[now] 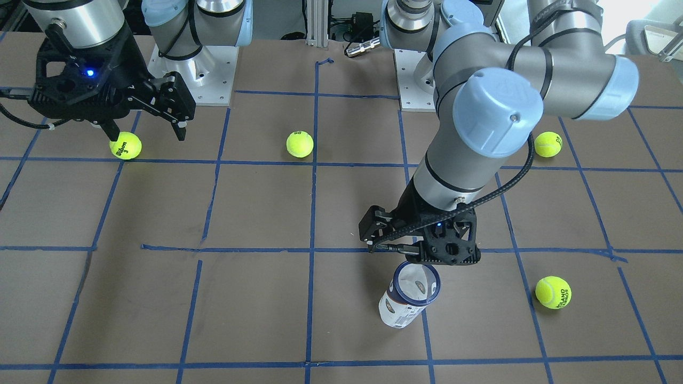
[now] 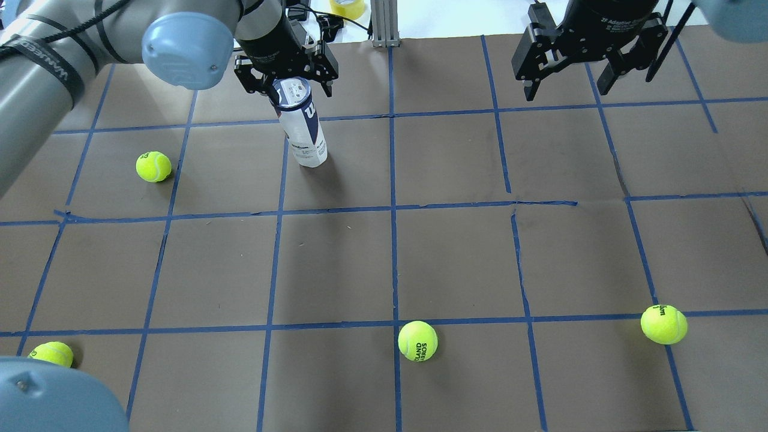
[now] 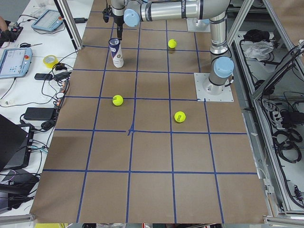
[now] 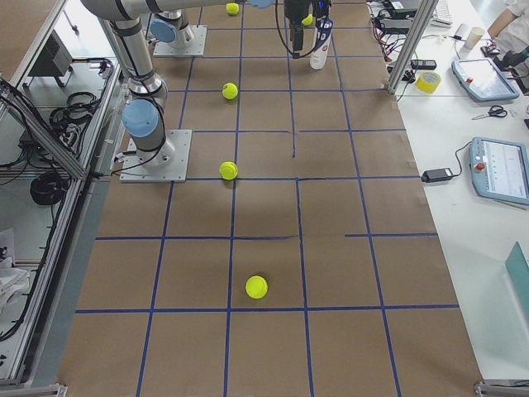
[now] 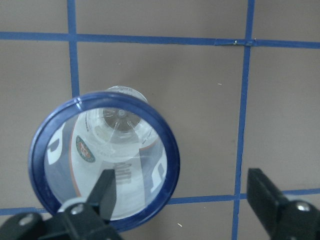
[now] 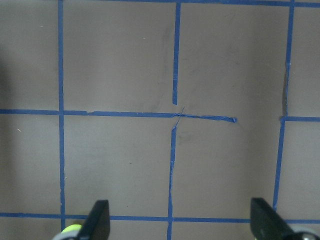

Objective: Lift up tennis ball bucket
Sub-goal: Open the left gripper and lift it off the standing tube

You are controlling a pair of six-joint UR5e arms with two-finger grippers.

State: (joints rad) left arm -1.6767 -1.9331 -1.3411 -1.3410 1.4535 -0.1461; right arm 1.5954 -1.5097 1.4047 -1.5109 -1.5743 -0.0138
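The tennis ball bucket point(image 2: 303, 129) is a clear can with a white and navy label and a navy rim. It stands upright on the brown table, also seen in the front view point(image 1: 408, 298). It looks empty in the left wrist view point(image 5: 125, 150). My left gripper point(image 2: 288, 84) is open right above its top. In the left wrist view point(image 5: 185, 185) one finger point(image 5: 105, 192) is over the can's mouth and the other is outside the rim. My right gripper point(image 2: 564, 90) is open and empty, far from the can.
Several loose tennis balls lie on the table: one point(image 2: 153, 166) left of the can, one point(image 2: 417, 341) mid front, one point(image 2: 663, 324) front right, one point(image 2: 53, 353) front left. In the front view one ball point(image 1: 125, 145) lies under my right gripper point(image 1: 148, 133). Blue tape lines grid the table.
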